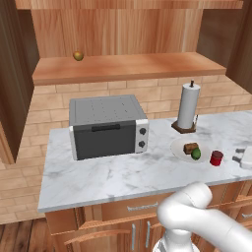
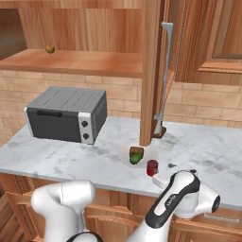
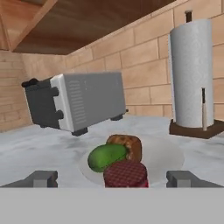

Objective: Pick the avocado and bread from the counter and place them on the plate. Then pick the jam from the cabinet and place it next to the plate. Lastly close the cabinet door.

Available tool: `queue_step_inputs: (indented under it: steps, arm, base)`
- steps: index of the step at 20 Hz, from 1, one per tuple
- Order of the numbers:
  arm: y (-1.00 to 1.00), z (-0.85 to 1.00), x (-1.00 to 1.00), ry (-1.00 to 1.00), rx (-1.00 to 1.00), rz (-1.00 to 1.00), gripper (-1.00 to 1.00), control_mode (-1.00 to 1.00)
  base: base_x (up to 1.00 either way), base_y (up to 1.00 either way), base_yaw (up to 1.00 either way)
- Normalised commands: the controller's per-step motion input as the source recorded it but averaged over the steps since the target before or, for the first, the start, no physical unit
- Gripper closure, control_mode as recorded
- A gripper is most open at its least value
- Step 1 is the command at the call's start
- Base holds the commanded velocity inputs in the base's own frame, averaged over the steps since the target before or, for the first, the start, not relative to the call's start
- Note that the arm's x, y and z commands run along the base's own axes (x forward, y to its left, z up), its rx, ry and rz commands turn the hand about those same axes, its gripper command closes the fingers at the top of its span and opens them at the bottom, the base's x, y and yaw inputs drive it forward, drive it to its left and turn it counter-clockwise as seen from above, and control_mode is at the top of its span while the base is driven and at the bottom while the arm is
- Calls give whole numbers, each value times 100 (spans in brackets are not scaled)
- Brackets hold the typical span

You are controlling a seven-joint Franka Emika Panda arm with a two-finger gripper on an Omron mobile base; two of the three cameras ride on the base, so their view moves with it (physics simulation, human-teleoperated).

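From my hand view the jam [image 3: 126,174] is cut off by my gripper's grey body, so I see its lid and only a strip of the jar below, and it hides the near rim of the plate [image 3: 175,155]. The avocado [image 3: 106,156] covers the near left part of the bread [image 3: 130,146]. From the right base view the open cabinet door [image 2: 151,71] hides most of the paper towel roll [image 2: 159,124], and my own arm covers the bench [image 2: 56,160] edge beside the jam. In the left base view my gripper [image 1: 244,157] is cut off by the right edge, its fingers too small to tell apart.
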Motion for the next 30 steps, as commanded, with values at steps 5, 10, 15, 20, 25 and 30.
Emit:
queue_step_inputs:
  steps: [5, 10, 15, 20, 25, 30]
  arm:
    - [-7, 61, -52, -7, 7, 0, -100, -100]
    - [0, 59, -57, -17, 0, 3, -100, -100]
    - [0, 48, -42, -22, 0, 9, -100, -100]
    - [0, 40, -20, -22, 0, 11, -100, -100]
    - [0, 37, -1, -26, 0, 11, -100, -100]
    - [0, 37, 0, -29, 0, 9, -100, -100]
  base:
    - [0, 0, 0]
    - [0, 0, 0]
    - [0, 0, 0]
    - [0, 0, 0]
    - [0, 0, 0]
    - [0, 0, 0]
